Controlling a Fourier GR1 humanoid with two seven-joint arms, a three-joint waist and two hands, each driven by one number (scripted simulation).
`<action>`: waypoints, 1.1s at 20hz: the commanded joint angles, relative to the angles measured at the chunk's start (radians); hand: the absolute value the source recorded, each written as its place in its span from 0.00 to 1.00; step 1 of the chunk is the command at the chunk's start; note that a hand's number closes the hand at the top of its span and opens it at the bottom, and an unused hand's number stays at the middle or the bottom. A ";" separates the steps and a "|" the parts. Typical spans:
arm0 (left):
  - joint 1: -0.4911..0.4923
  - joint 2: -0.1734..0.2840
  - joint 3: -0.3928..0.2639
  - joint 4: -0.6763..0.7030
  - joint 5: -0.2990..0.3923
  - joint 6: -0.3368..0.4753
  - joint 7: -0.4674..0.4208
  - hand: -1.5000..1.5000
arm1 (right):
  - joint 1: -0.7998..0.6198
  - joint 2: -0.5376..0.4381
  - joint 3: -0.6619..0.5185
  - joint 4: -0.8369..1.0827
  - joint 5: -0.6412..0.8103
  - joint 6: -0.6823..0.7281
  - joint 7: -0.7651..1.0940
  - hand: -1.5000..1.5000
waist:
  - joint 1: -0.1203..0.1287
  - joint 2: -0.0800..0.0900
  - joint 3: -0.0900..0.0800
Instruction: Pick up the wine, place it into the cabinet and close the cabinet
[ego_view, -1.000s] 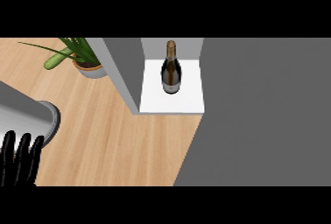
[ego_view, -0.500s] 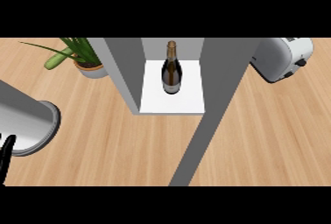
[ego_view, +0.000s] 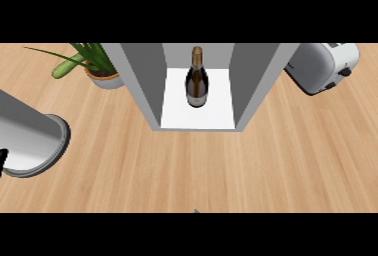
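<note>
Standing upright in the open cabinet (ego_view: 251, 90), neck up, the wine (ego_view: 196, 80); finger state hidden, cannot tell.

A wooden counter (ego_view: 221, 165) carries a plant (ego_view: 94, 67) upper left, a cabinet (ego_view: 251, 95) top centre, a toaster (ego_view: 325, 67) upper right.

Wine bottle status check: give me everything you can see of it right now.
The wine bottle is dark glass with a long slim neck and a pale golden top. It stands upright on the white floor of the grey cabinet, about midway between the two side walls and apart from both. No hand touches it.
</note>
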 joint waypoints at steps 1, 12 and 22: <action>-0.007 -0.015 0.003 -0.019 0.010 -0.009 0.032 0.00 | -0.175 0.083 0.137 0.086 0.056 -0.123 0.010 1.00 | 0.006 0.004 0.001; -0.052 -0.043 0.005 -0.036 0.017 -0.014 0.082 0.00 | -0.518 0.079 -0.002 0.254 -0.131 -0.289 0.061 1.00 | 0.032 0.010 0.000; -0.103 -0.077 0.033 -0.015 0.006 0.015 0.133 0.00 | -0.958 0.086 -0.242 0.668 -0.348 -0.347 -0.070 1.00 | 0.030 0.012 0.002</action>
